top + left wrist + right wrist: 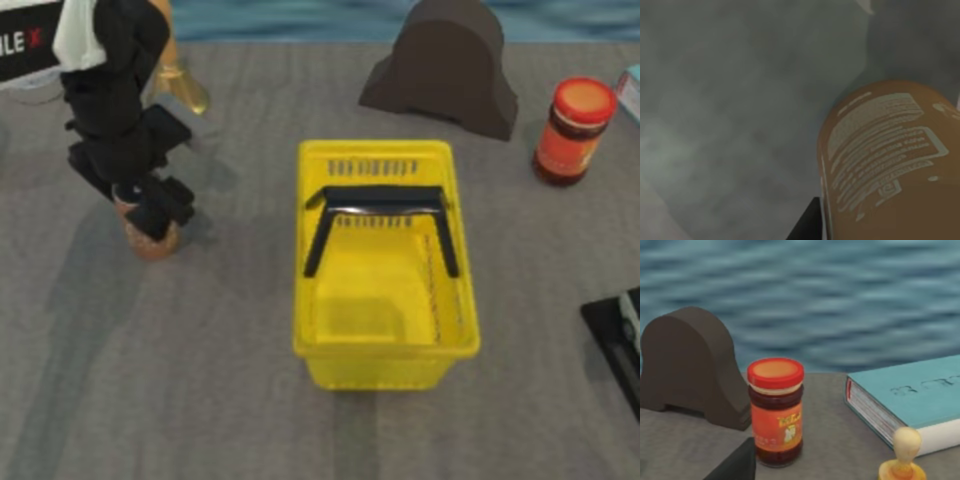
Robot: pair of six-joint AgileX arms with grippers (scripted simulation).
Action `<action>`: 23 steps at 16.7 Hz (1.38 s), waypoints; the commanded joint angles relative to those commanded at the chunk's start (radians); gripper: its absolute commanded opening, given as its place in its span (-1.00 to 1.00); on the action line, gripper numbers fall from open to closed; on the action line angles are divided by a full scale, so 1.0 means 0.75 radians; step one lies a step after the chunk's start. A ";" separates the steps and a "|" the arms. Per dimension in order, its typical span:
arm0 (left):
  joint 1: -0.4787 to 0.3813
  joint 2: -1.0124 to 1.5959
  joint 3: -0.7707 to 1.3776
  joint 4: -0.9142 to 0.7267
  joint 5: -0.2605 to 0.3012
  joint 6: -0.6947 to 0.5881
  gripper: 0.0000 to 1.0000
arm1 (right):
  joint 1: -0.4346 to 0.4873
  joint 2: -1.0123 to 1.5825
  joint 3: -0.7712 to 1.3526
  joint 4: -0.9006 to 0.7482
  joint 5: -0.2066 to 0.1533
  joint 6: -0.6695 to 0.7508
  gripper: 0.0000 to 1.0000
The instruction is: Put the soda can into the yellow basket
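Left gripper [152, 215] down on the soda can [152, 240] at the table's left, the yellow basket [385, 265] standing apart in the middle.

The left arm reached down from the top view's upper left, and its black fingers sat on either side of the can, which stood on the grey table [200, 380]; the top view did not settle whether they pinched it or merely flanked it, so I cannot tell. The left wrist view held the can's orange-brown side with pale print [885, 155] at its lower right. The basket's black handles [380, 205] were folded across its open top. Beyond the basket sat a dark brown arched block [450, 65] and, to its right, a red-lidded jar [573, 130]. The right arm [620, 330] rested at the table's right edge, its claw partly in view; its wrist view took in the jar, a teal book [910, 397] and a small wooden stamp [904, 455].
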 joint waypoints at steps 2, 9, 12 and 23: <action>0.000 0.000 0.000 0.000 0.000 0.000 -1.00 | 0.000 0.000 0.000 0.000 0.000 0.000 1.00; 0.002 -0.003 -0.001 0.000 0.000 0.002 -1.00 | 0.000 0.000 0.000 0.000 0.000 0.000 1.00; -0.004 -0.004 -0.010 0.038 0.035 -0.010 -1.00 | 0.000 0.000 0.000 0.000 0.000 0.000 1.00; -0.067 -0.052 -0.239 1.128 0.805 -0.338 -1.00 | 0.000 0.000 0.000 0.000 0.000 0.000 1.00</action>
